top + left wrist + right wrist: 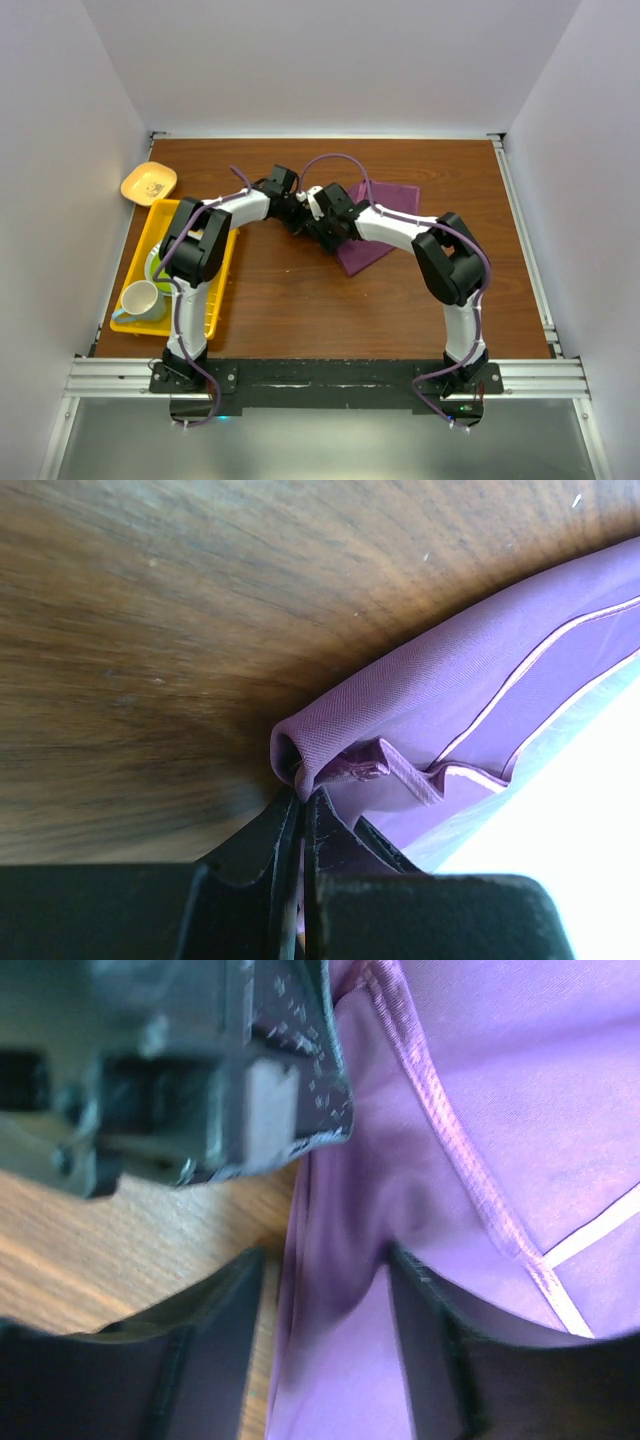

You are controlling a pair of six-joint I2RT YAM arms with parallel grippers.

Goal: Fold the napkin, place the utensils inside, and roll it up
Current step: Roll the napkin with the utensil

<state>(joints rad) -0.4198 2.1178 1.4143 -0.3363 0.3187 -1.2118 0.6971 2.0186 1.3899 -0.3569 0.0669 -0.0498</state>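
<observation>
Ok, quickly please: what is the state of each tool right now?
Left tool: shut, pinching a fold of the napkin.
Right tool: open, straddling a ridge of the napkin.

table: brown wood | on it: napkin, yellow tray, yellow dish

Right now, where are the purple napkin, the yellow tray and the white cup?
purple napkin (392, 196): top view, far flat corner.
yellow tray (217, 298): top view, right edge.
white cup (140, 298): top view, its middle.
</observation>
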